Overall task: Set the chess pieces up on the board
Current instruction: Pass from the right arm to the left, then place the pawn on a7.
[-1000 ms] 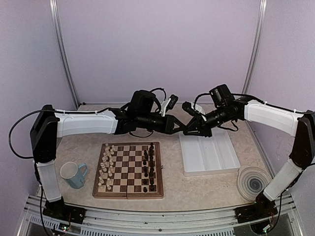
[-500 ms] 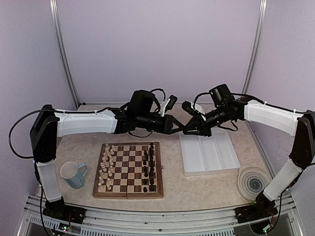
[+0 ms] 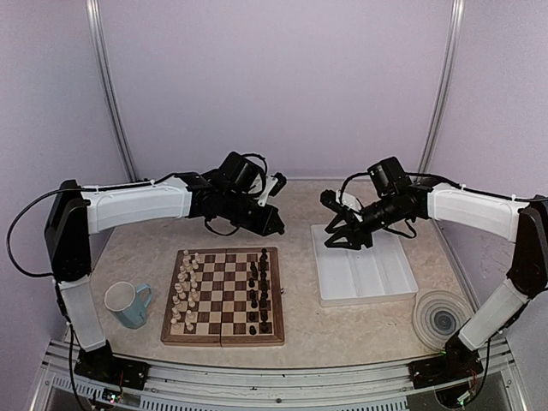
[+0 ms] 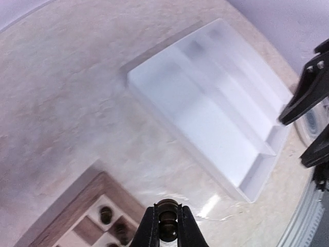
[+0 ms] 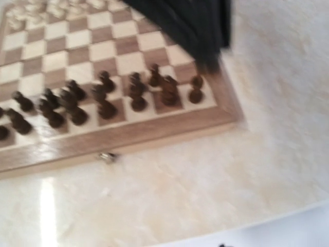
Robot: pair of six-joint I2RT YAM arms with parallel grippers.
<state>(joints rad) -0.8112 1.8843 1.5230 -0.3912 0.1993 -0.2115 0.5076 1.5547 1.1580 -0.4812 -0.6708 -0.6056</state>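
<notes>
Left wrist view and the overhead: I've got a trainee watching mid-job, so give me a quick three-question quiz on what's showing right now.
1. True or false: the left gripper is shut on a dark chess piece.
2. Seen from overhead, where does the white tray lie relative to the board? A) left of it B) right of it C) on top of it
3. Fill in: the right gripper has its jaws ____ (open or shut).
Key: 1 true; 2 B; 3 open.
</notes>
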